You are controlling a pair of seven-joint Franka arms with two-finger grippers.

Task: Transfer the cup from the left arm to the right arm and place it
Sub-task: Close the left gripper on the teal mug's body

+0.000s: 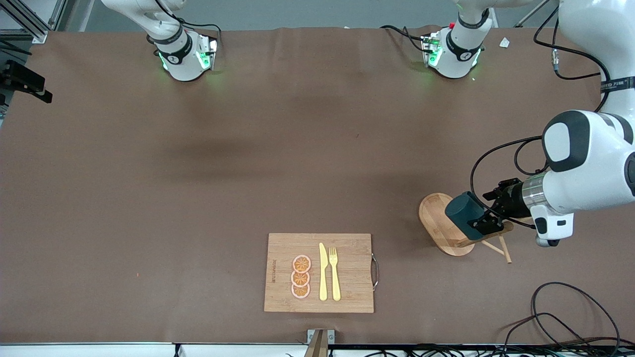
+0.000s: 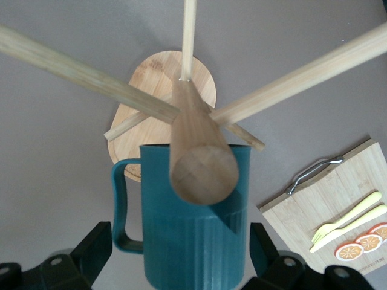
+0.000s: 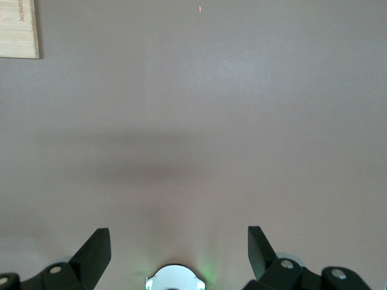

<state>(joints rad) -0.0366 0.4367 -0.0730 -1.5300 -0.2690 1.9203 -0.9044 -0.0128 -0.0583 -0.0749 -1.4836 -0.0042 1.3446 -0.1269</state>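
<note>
The left pincer (image 1: pixel 482 218) is open around the cup (image 1: pixel 462 210), a dark teal ribbed mug, on the wooden peg stand (image 1: pixel 449 225) at the left arm's end of the desk (image 1: pixel 198 198). In the left wrist view the cup (image 2: pixel 193 217) sits between the fingers (image 2: pixel 91 248) with a peg tip just before its rim. The right pincer (image 3: pixel 178 248) waits with fingers spread and nothing between them. A cutting board (image 1: pixel 320 272) bears a printed mark, too small to read.
</note>
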